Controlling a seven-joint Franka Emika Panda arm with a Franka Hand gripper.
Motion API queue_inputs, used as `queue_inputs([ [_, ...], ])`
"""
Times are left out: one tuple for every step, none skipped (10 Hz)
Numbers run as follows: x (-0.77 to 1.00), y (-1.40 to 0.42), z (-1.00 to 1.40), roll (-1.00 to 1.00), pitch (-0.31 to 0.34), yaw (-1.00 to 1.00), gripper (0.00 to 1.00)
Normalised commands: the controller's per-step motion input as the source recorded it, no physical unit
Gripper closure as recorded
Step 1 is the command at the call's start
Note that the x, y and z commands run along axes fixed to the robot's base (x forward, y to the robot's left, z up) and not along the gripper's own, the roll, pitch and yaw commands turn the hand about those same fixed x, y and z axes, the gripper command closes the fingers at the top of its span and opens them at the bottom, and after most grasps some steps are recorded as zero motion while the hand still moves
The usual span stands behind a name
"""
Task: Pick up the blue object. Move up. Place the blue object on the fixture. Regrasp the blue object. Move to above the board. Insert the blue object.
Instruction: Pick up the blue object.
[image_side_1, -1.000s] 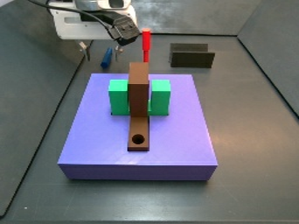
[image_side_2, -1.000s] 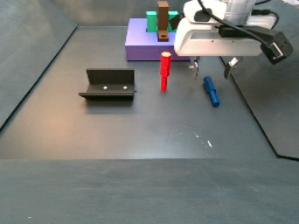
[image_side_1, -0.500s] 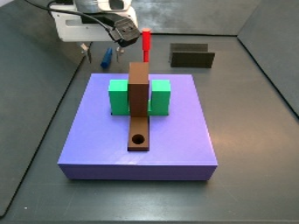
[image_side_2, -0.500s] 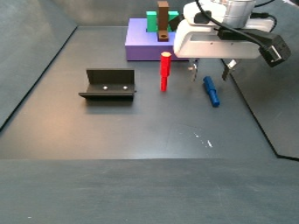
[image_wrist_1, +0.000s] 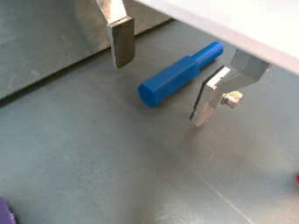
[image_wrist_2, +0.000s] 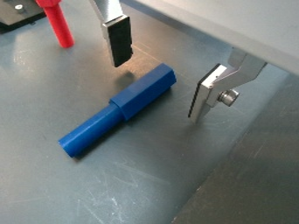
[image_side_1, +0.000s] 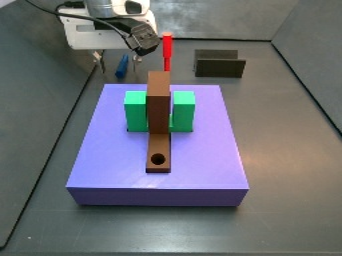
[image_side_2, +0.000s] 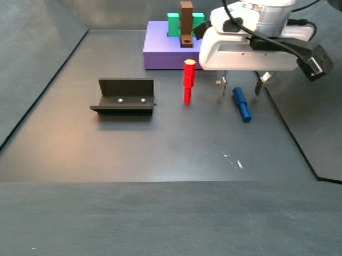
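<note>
Board (image_side_1: 160, 150): large lavender slab, carrying two green blocks (image_side_1: 136, 110) and a long brown bar (image_side_1: 159, 120) with a round hole near one end. It lay well apart from the work in hand and was not yet involved.

Fixture (image_side_2: 124, 97): dark bracket on the grey floor, standing apart from the peg and empty.

Gripper (image_wrist_2: 163, 68): positioned low over the floor beside the board, jaws spread with nothing between the pads. In both wrist views the fingers (image_wrist_1: 122, 42) stood either side of the blue object without touching it.

Red peg (image_side_2: 190, 82): thin, upright, standing near the gripper.

Blue object (image_wrist_2: 117, 116): small bright-blue peg lying flat on the floor, stepped in profile, with a thicker section and a slimmer one. It sat askew to the line between the fingers.

Risks, as judged:
- The peg sat off-centre in the gap. Closing could catch only its end, so it might pivot or squirt out.
- A fingertip might strike the peg on descent and roll it away.
- A skewed grasp could leave the peg tilted, spoiling placement on the fixture.
- The red peg might be knocked by the wide gripper body.
</note>
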Motion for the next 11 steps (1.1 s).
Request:
queue_inputs([
  [0.0, 0.0, -0.07, 0.0, -0.04, 0.0, 0.0],
  [0.0, -0.02, 0.0, 0.0, -0.024, 0.0, 0.0],
  [0.0, -0.01, 0.0, 0.0, -0.023, 0.0, 0.0],
  [0.0, -0.02, 0.0, 0.0, -0.024, -0.06, 0.0],
  [0.0, -0.03, 0.0, 0.0, -0.021, -0.11, 0.0],
  [0.0, -0.01, -0.03, 0.0, -0.044, -0.09, 0.0],
  [0.0, 0.0, -0.05, 0.0, -0.041, -0.06, 0.0],
  [0.0, 0.0, -0.04, 0.0, -0.009, -0.03, 0.0],
  [0.0, 0.0, -0.03, 0.01, -0.004, 0.0, 0.0],
  [0.0, 0.0, -0.03, 0.02, -0.003, 0.0, 0.0],
  [-0.01, -0.03, 0.0, 0.11, 0.0, 0.01, 0.0],
])
